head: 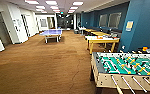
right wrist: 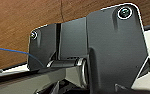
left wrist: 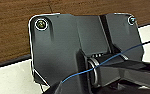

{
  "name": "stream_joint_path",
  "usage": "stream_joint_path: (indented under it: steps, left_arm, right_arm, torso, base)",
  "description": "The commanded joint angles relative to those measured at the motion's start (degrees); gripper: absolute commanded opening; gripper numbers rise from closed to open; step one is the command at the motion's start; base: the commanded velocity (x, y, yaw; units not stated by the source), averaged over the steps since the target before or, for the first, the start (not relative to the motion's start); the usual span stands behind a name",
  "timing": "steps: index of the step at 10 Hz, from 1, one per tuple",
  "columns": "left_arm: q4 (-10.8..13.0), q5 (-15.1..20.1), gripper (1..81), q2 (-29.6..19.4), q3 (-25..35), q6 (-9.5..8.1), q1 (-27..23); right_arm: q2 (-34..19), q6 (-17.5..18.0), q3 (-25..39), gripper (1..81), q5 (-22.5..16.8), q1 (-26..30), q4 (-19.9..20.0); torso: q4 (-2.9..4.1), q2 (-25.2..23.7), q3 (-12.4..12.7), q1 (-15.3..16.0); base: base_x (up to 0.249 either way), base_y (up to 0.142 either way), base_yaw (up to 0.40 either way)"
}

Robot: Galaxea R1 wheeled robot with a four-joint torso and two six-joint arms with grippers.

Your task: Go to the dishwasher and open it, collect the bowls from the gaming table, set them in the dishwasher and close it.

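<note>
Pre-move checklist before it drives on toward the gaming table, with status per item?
1. Carpet ahead free of obstacles: ok.
2. Foosball table close on the robot's right, margin for its rods: cannot tell.
3. Gaming table in sight, past the foosball table: ok.
4. Bowls on it: cannot tell, only small orange specks.
5. Ping-pong table off the path, far left: ok.
6. Hands open or shut: cannot tell.

Foosball table (head: 126,70) cut off right.
</note>
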Motion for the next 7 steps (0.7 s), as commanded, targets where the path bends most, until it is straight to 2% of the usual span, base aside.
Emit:
stream_joint_path:
  steps: [1, 7]
  left_arm:
    - [-0.7, 3.4, 81.1, -0.7, -0.1, 0.05, -2.6]
    - [-1.3, 3.0, 81.1, -0.7, -0.1, 0.05, -2.7]
  right_arm:
    - [0.3, -0.2, -0.5, 81.1, -2.5, 2.0, -0.6]
    - [0.8, -0.2, -1.3, 81.1, -2.5, 1.2, -1.0]
  torso:
    - [0.0, 0.0, 0.0, 0.0]
    - [0.0, 0.0, 0.0, 0.0]
  base:
    - [0.125, 0.0, 0.0]
    - [0.131, 0.0, 0.0]
